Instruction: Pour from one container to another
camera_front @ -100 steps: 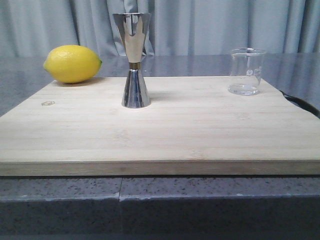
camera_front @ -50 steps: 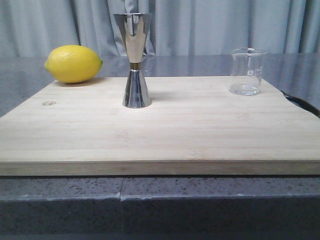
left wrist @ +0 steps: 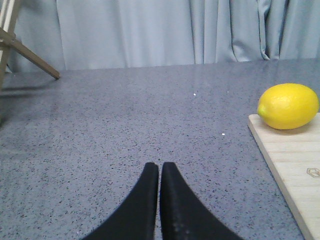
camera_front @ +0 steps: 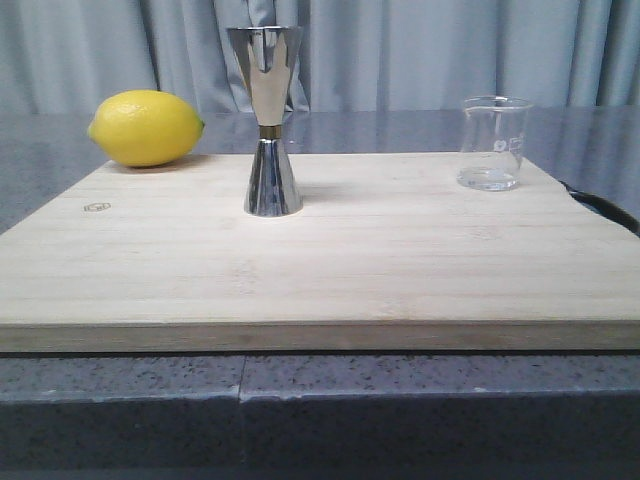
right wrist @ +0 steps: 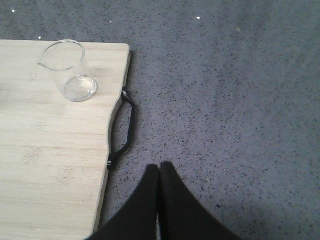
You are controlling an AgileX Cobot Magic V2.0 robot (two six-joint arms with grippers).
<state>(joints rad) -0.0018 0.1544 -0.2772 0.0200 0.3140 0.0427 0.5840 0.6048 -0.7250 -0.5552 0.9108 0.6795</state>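
The tabletop (camera_front: 60, 135), grey and speckled, carries a pale wooden board (camera_front: 330, 260), and that board serves as the landmark for everything else. Upright on it, toward its far edge and left of centre, stands the steel jigger (camera_front: 268, 120). The glass beaker (camera_front: 492, 142) stands upright near the board's far right corner, well apart from the jigger, and little or nothing shows inside it. A lemon (camera_front: 146, 127) rests at the board's far left corner. A black handle (right wrist: 124, 127) runs along the board's right edge.

Nothing has been grasped, so the step in hand is judged to be the reach for the beaker. The right gripper (right wrist: 159, 170) is the natural one for it: it hangs over bare tabletop just off the board's right edge, on the near side of the handle, with its fingers pressed together and holding nothing. To do this well it should open wide before it crosses onto the board, come at the beaker from the side and take the wall below the rim, with the lip turned toward the jigger. Thin glass likely slips, so a firm, level grip matters.

The left gripper (left wrist: 160, 172) is likewise closed and empty, over tabletop off the board's left edge, near the lemon's corner.
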